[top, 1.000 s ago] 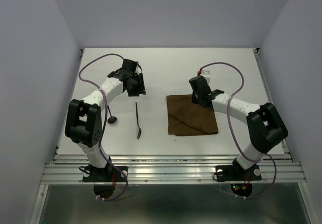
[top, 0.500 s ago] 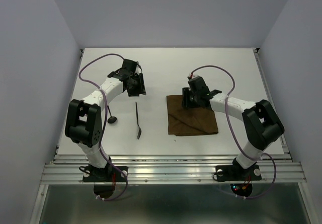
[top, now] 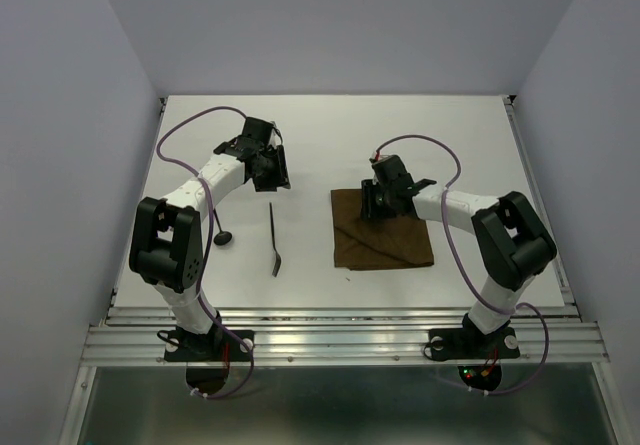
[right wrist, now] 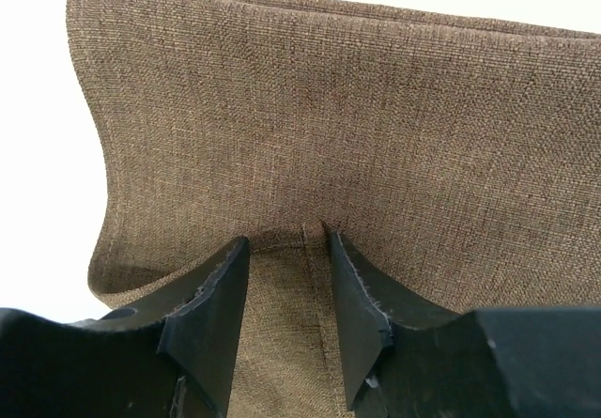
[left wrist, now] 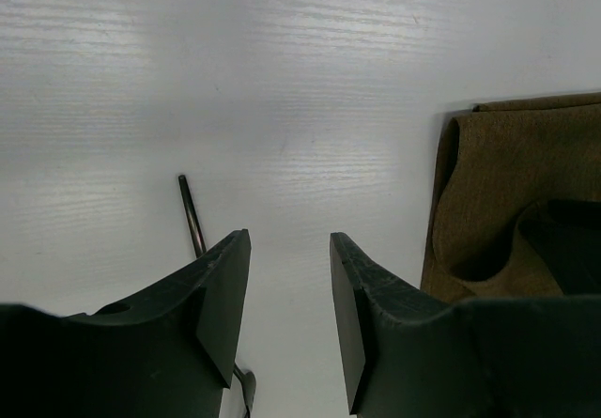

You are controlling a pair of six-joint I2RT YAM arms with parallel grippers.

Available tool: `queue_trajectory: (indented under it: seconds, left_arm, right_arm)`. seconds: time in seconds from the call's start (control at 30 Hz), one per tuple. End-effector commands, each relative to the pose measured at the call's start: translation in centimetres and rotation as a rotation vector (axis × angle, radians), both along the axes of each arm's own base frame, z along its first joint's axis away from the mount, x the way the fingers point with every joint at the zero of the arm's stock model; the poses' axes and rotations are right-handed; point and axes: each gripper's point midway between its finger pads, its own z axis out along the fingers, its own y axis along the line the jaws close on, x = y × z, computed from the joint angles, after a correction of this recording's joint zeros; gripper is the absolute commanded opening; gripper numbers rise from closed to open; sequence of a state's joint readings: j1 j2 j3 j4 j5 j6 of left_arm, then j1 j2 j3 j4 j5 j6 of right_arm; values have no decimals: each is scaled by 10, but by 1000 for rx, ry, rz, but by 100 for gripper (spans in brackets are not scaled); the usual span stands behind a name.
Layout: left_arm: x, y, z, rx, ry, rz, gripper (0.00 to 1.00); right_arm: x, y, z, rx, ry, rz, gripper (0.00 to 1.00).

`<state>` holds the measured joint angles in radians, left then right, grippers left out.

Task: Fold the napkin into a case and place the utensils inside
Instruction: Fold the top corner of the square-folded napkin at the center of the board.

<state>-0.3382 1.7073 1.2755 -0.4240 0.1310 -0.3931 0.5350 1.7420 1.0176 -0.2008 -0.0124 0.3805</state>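
On the worktop (top: 330, 145), right of the two utensils (top: 273, 237), the part-folded napkin (top: 385, 240) lies under the right gripper (right wrist: 286, 249), released astride a raised crease, so folding seems the step in hand and calls next for pinching that crease, while the left gripper (left wrist: 289, 249) hangs released and empty.

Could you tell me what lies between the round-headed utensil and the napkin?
The long slender utensil, with bare table on either side, in the top view.

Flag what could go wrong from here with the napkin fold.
The right gripper, jaws open, straddles only a thin raised ridge of the napkin; closing may pinch a single layer and bunch the cloth. One side edge of the napkin curls up off the table, so the next fold could come out uneven.
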Motion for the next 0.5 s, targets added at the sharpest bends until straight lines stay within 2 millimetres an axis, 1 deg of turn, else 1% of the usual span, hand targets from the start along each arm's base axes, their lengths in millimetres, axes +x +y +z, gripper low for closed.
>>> queue_trajectory:
  seconds: [0.0,0.13,0.2,0.23,0.33,0.37,0.4,0.43,0.47]
  left_arm:
    - [-2,1,4,3,-14,-12,51]
    - [-3,2,3,5,-11,-11,51]
    - [-3,2,3,5,-11,-11,50]
    - [-3,2,3,5,-10,-11,50]
    - [-3,2,4,6,-13,-10,50]
    - [-3,2,2,7,-10,-10,50]
    - [-3,3,2,8,-9,-9,50]
    - [-3,2,2,7,-9,-10,50]
    - [-3,2,3,6,-10,-9,50]
  right_arm:
    - [10,-2,1,9,-24,-4,47]
    - [9,-4,-2,1,-20,-12,48]
    - [9,-4,-3,-1,-19,-13,45]
    - [9,-5,-1,0,-22,-15,39]
    - [9,-4,3,10,-28,-22,22]
    - [13,-9,9,-5,-56,-44,15]
    - [14,-10,12,-6,-64,-54,12]
    - [16,-12,19,-6,-85,-67,7]
    - [17,-13,23,-7,-97,-71,6]
